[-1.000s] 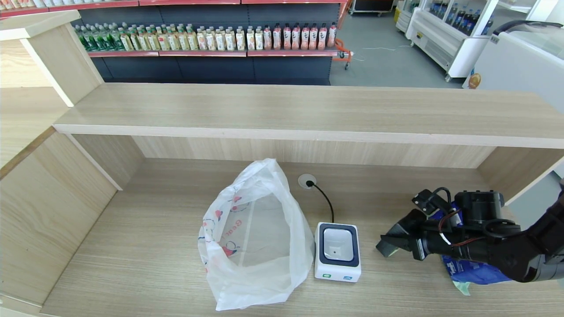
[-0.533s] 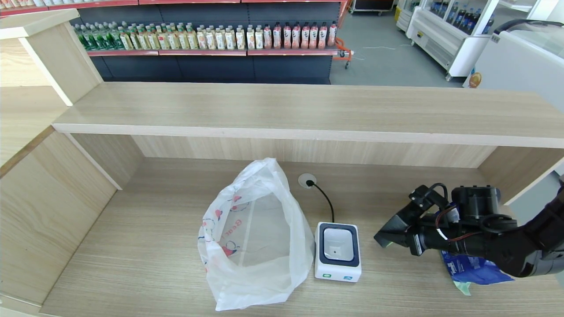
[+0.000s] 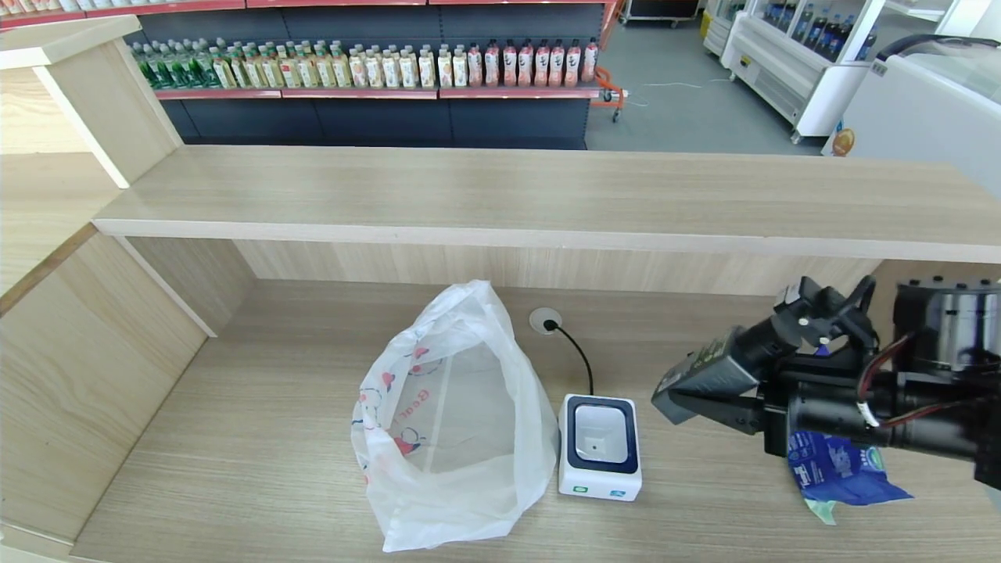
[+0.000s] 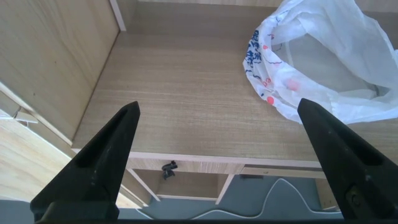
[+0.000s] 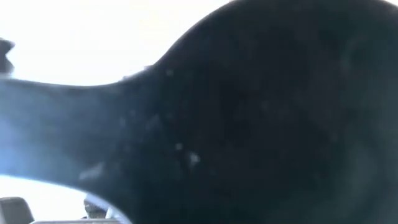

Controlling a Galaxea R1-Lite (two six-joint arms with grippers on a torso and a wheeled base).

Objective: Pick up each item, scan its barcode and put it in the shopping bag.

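The right end effector (image 3: 663, 400) hangs above the surface (image 3: 258, 461) just to the right of the scanner (image 3: 599, 446), pointing toward it and clear of its top. Whether this end effector is apart or together I cannot tell. Its arm runs off to the scanner's right.

Under that arm, farther right of the scanner and apart from it, is a blue packet (image 3: 841, 469), partly hidden by the arm. A pale green corner (image 3: 819, 512) sticks out at its near end. Whether the packet rests fully on the surface is unclear.

The left end effector (image 4: 219, 104) is spread wide with nothing between its two sides. It hovers over the near edge of the surface, on the far side of the shopping bag (image 3: 453, 422) from the scanner.

The shopping bag stands on the scanner's left, just beside it and perhaps touching it. It is thin white plastic with red and blue print, and its mouth gapes open.

The scanner is a white box with a dark-framed window facing up. A black cable (image 3: 579, 356) runs from behind it to a round port (image 3: 545, 320) in the surface. Beyond the scanner rises a raised wooden ledge (image 3: 508, 195), and far behind that a shelf of bottles (image 3: 367, 69)
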